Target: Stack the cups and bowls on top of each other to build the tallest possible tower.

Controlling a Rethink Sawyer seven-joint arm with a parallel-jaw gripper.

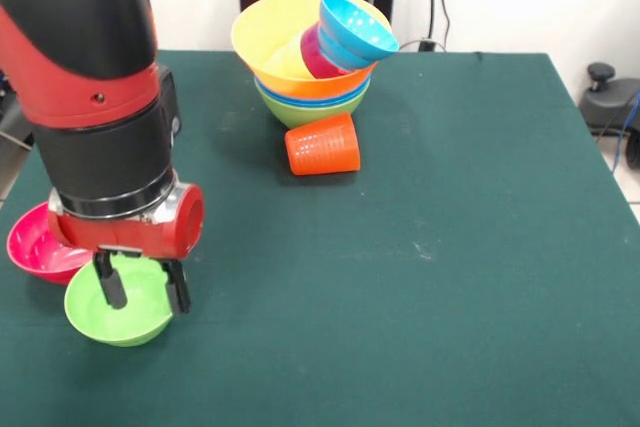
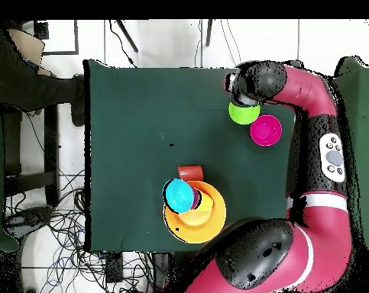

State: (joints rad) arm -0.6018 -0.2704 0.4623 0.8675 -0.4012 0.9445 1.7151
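Hand (image 1: 142,285) straddling the small green bowl's (image 1: 118,313) rim, fingers apart, not yet closed; pink-red bowl (image 1: 30,243) touches it. Well apart stands the tower (image 1: 305,52), light-blue bowl (image 1: 355,32) tilted inside; orange-red cup (image 1: 323,145) lies beside it. Three pieces apparently remain unstacked.

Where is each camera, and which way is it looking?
Front view: sits across the table, facing the robot; the arm comes down top left, its hand open over the green bowl.
Overhead view: sits above, looking straight down; the base is at the bottom, the arm curving up the right side.
Both show the green bowl, pink bowl, orange cup and tower.
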